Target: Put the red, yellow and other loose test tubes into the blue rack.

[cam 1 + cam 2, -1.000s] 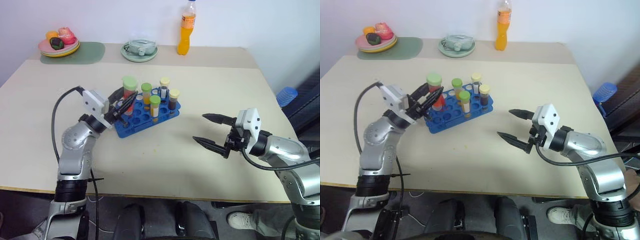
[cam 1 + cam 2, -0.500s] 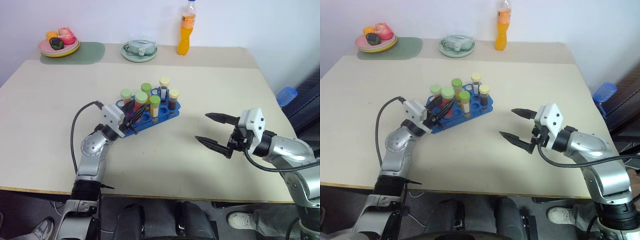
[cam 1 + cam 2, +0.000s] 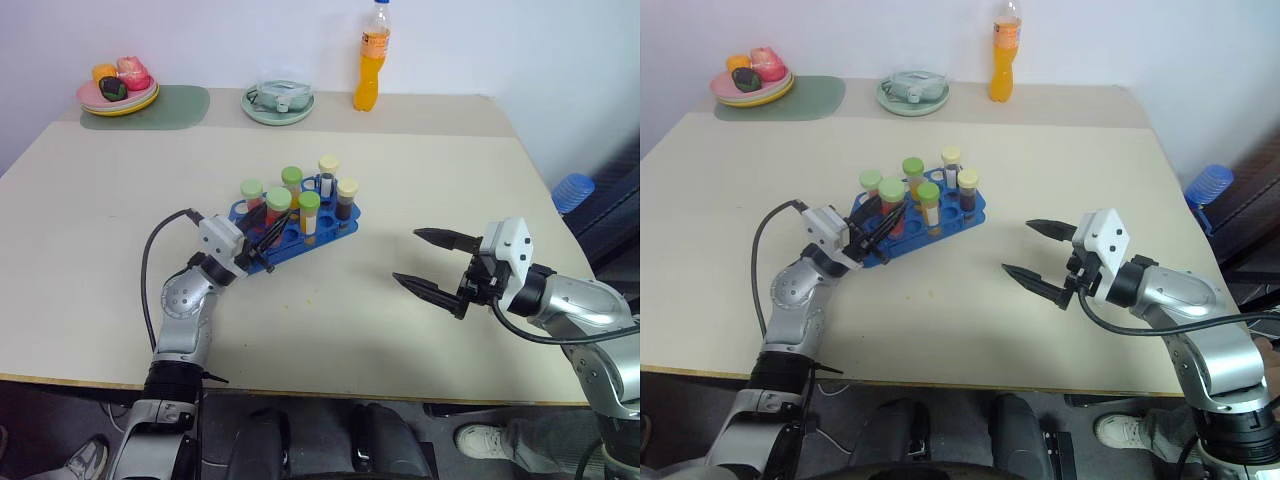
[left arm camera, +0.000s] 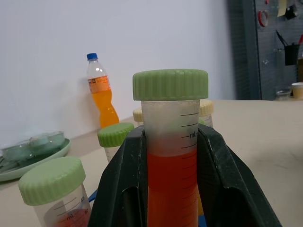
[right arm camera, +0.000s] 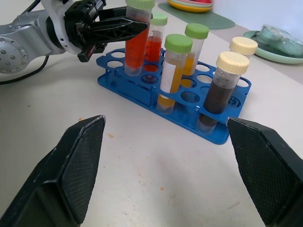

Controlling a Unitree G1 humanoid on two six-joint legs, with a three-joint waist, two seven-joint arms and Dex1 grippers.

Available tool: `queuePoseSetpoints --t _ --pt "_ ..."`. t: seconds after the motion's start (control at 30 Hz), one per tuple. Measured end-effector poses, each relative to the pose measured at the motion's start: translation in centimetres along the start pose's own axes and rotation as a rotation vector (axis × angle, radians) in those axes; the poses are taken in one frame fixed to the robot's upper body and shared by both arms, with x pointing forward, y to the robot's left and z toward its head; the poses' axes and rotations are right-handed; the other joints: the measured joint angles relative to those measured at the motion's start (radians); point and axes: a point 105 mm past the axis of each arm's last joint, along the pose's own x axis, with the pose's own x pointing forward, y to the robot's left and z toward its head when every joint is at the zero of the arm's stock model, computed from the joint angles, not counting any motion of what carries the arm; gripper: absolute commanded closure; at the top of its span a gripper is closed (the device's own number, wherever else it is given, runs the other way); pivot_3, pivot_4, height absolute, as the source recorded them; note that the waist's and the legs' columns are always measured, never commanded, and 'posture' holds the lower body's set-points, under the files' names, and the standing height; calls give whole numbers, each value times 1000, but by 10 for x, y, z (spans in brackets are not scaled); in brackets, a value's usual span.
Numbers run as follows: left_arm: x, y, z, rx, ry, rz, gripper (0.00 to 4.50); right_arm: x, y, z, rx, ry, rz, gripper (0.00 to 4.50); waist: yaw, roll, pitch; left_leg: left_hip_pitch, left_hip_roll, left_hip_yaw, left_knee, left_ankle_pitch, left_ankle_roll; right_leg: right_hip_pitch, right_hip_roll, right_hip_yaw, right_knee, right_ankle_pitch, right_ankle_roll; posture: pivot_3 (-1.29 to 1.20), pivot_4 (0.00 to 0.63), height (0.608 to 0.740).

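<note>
Blue rack (image 3: 295, 228) near worktop (image 3: 420, 180) centre, holding several capped tubes. Red tube (image 5: 137, 45), green cap, upright above rack's near row, clamped by left tool (image 3: 262, 236). Right tool (image 3: 428, 263) well right of rack, fingers spread wide, empty.

Bright even indoor light, soft faint shadows on the table (image 3: 420, 180), sharp head views, wrist backgrounds slightly soft
</note>
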Motion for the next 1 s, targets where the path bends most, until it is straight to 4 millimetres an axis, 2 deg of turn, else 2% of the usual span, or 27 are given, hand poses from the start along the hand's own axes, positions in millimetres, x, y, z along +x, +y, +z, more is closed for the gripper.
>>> queuePoseSetpoints --t 0.23,0.47,0.8,1.0 --pt "-4 -5 0 2 -1 -30 3694 0 0 0 0 1 -3 302 0 1 -1 0 0 0 0 0 0 0 0 0 0 0 0 0 150 740" --pt "-1 4 -7 20 24 28 3694 0 0 -1 2 2 -3 302 0 2 -4 1 0 0 0 0 0 1 0 0 0 0 0 0 150 740" --pt "1 1 -10 47 27 26 3694 -2 0 -3 9 9 -6 302 0 3 -5 1 0 0 0 0 0 1 0 0 0 0 0 0 150 740" --pt "2 0 -12 -44 5 60 3694 -2 0 -3 9 10 -7 302 2 3 -5 1 0 0 0 0 1 1 0 0 0 0 0 0 150 740"
